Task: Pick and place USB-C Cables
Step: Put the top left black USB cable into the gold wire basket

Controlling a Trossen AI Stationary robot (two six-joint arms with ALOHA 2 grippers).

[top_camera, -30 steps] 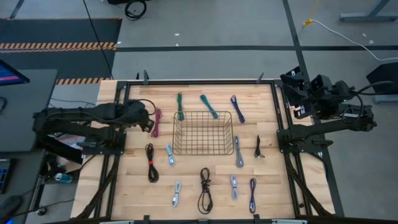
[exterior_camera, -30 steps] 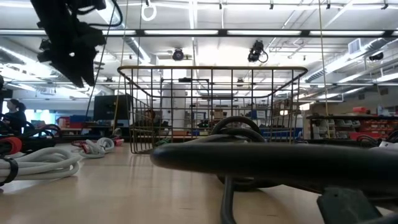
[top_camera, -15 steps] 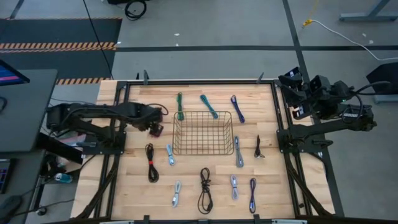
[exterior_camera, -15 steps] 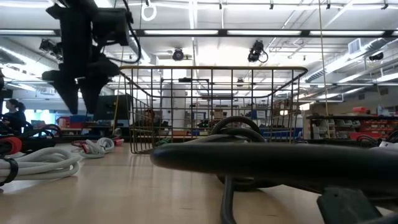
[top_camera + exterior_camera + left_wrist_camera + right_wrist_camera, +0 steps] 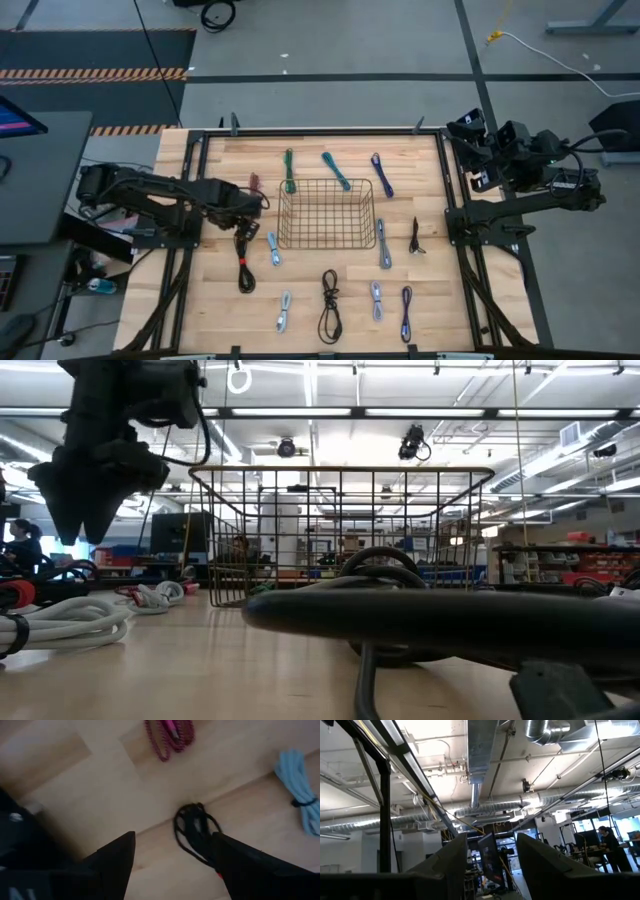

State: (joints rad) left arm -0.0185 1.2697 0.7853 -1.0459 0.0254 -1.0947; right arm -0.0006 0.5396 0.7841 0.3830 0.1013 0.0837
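Note:
Several small cable bundles lie flat on the wooden table around a wire-mesh basket (image 5: 326,213). My left gripper (image 5: 247,218) points down, open, above the far end of a black cable (image 5: 243,260) left of the basket. In the left wrist view its open fingers (image 5: 172,857) stand on either side of that cable's coiled end (image 5: 195,831) without touching it. A magenta cable (image 5: 170,735) and a pale blue cable (image 5: 302,800) lie close by. My right gripper (image 5: 492,862) is raised at the table's far right corner (image 5: 470,135), open, pointing up at the ceiling.
Green (image 5: 290,170), teal (image 5: 336,170) and purple (image 5: 381,173) cables lie beyond the basket. Grey-blue (image 5: 384,243) and small black (image 5: 415,235) ones lie to its right. A long black cable (image 5: 329,305), pale ones and a purple one (image 5: 405,312) lie near the front edge.
My left gripper has moved from over the magenta cable toward the table's near edge and down, tipping until its fingers point straight down over the black cable's far end. The cables have stayed in place.

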